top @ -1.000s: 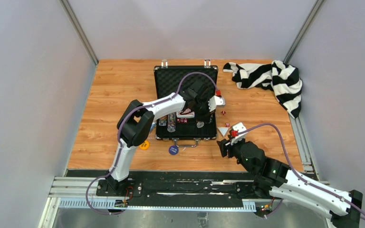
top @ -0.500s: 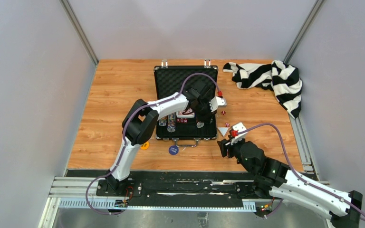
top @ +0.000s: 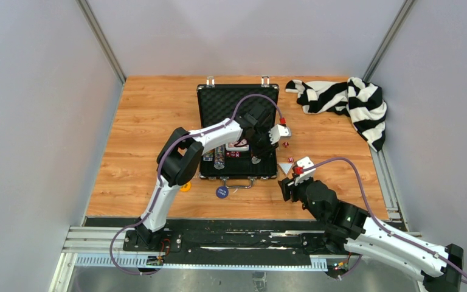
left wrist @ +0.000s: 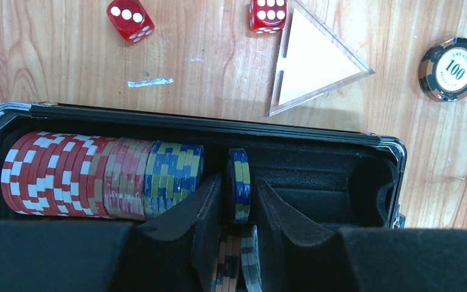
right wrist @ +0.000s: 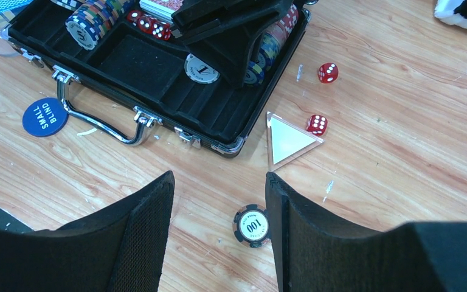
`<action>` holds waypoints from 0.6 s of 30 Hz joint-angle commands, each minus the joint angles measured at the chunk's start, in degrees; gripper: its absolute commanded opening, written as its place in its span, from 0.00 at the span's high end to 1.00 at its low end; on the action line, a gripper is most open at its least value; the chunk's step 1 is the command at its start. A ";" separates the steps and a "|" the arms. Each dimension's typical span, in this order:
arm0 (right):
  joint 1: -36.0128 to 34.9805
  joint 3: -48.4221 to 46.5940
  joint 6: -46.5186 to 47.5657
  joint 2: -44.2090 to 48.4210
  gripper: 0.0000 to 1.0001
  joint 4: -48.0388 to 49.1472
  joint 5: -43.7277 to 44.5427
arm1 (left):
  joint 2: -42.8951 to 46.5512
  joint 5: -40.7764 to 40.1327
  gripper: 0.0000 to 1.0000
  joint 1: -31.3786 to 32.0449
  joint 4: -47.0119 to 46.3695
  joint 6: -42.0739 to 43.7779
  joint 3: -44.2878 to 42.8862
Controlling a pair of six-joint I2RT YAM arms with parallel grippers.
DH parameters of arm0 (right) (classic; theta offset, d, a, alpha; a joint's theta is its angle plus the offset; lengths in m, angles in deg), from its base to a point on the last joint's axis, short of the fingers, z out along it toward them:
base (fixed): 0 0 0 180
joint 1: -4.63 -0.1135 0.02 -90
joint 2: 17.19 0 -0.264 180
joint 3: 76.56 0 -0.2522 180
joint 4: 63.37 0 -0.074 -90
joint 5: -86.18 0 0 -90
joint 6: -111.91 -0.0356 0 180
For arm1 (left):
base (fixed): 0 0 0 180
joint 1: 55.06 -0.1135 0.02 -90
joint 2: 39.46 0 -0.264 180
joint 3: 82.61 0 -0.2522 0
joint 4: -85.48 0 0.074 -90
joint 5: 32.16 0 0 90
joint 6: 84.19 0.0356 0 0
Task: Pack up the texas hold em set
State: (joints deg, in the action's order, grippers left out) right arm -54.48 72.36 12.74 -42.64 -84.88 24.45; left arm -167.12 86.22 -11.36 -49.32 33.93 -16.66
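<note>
Two hands in view. The left hand (left wrist: 238, 188) is down in the open black foam-lined briefcase (top: 219, 100), jaws slightly parted either side of a blue-and-yellow poker chip (left wrist: 239, 173) standing on edge in the chip slot (thin gaps both sides, not pinching it). A row of red-white, pink and blue-yellow chips (left wrist: 97, 176) fills the same slot beside it. The right hand (right wrist: 219, 182) is spread wide and holds nothing, its fingers framing a black round "100" chip (right wrist: 251, 225) lying flat on the wooden worktop (top: 146, 121). One red die (right wrist: 328, 72), a second red die (right wrist: 317, 124) and a clear triangular plastic piece (right wrist: 289, 141) lie outside the case, near its rim. A blue round "SMALL BLIND" button (right wrist: 44, 117) lies by the metal handle (right wrist: 100, 125).
</note>
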 commanded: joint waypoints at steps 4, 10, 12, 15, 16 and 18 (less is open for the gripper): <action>0.93 1.06 -0.23 0.14 0.44 1.09 -0.66 | 3.11 -3.92 0.67 -0.20 0.40 0.70 -2.60; 1.15 1.39 -0.34 -0.12 0.44 1.41 -0.89 | 3.83 -3.95 0.67 -0.20 1.35 0.88 -3.97; 1.18 1.44 -0.41 -0.39 0.44 1.59 -0.93 | 4.25 -3.95 0.67 -0.20 1.69 0.97 -4.21; 1.36 1.58 -0.48 -0.69 0.44 2.00 -1.09 | 5.41 -2.87 0.67 -0.20 1.90 1.43 -4.18; 1.44 1.67 -0.50 -0.89 0.44 2.19 -1.25 | 5.85 -2.13 0.67 -0.20 1.81 1.68 -4.05; 1.66 1.76 -0.56 -1.23 0.44 2.60 -1.57 | 7.07 -1.72 0.67 -0.20 1.22 2.04 -3.56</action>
State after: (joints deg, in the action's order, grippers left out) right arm -53.85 73.37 12.72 -43.49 -84.15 23.34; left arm -164.52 84.59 -11.29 -46.48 34.17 -18.69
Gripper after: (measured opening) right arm 0.563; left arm 0.327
